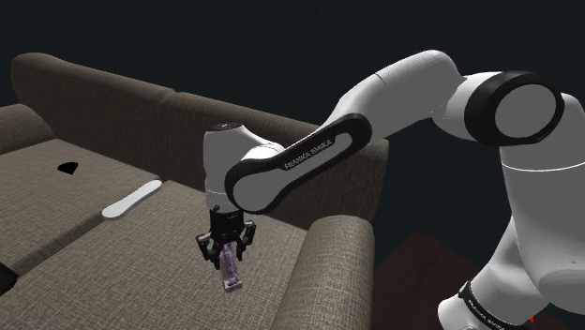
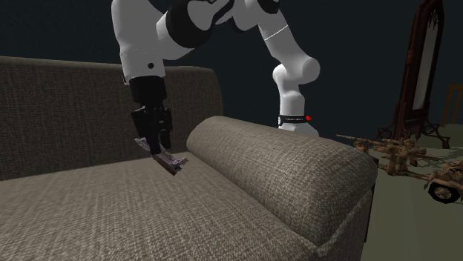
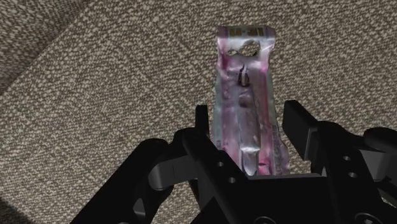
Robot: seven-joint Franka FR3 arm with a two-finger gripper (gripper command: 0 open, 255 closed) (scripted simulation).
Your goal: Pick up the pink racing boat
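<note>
Boat [image 1: 230, 269]: pink and grey, long, narrow. It sits low centre in the shoulder view, at the sofa [image 1: 112, 253] seat, below the open gripper.

Open fingers straddle the boat [image 3: 245, 95] near one end, one on each long side. In the wrist view the hull runs out from between them along the cushion. One finger's contact is hard to read there (thin gap or shadow, cannot say), but the clear gap at the other shows there is no grip yet.

Second exterior view: gripper [image 2: 154, 141] left of centre, boat [image 2: 169, 160] slanting toward the armrest [image 2: 282, 170]. Its tip there is just above the seat fabric or touching it; cannot tell which.

Judgement: grasp not done yet. Lift not begun, since the boat is not gripped. What is left is to close the fingers on the boat, then raise it until a gap shows under it in both outside views. Risk: the hold will be at one end, so the hull may swing or slip.
</note>
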